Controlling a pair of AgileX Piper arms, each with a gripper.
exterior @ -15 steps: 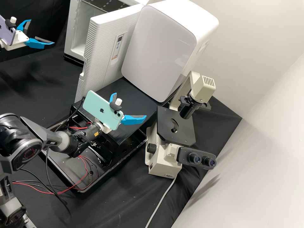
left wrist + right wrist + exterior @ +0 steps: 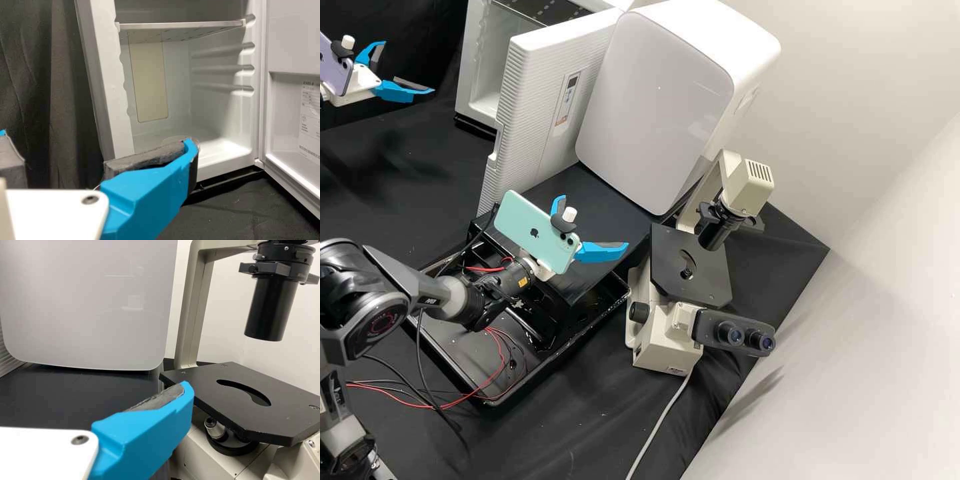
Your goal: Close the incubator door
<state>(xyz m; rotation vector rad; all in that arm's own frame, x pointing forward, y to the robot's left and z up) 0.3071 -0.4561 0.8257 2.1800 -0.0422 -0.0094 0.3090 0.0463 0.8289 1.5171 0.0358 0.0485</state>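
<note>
The small white incubator (image 2: 478, 73) stands at the top of the high view, its ribbed door (image 2: 537, 100) swung wide. My left gripper (image 2: 409, 67) is left of it, apart from the door, fingers spread and holding nothing. In the left wrist view, the left gripper (image 2: 95, 145) faces the incubator's interior (image 2: 210, 115), with the door's inner side (image 2: 285, 120) beyond the hinge edge. My right gripper (image 2: 593, 221) hangs open and empty in front of the door's outer side, near the microscope. One finger of the right gripper (image 2: 102, 395) shows in the right wrist view.
A large white device with a grey front (image 2: 653, 100) stands close beside the door. The microscope (image 2: 690, 267) is right of my right gripper. Below that arm lies a black tray (image 2: 513, 397) with red and black wires. A slotted shelf (image 2: 180, 25) spans the incubator.
</note>
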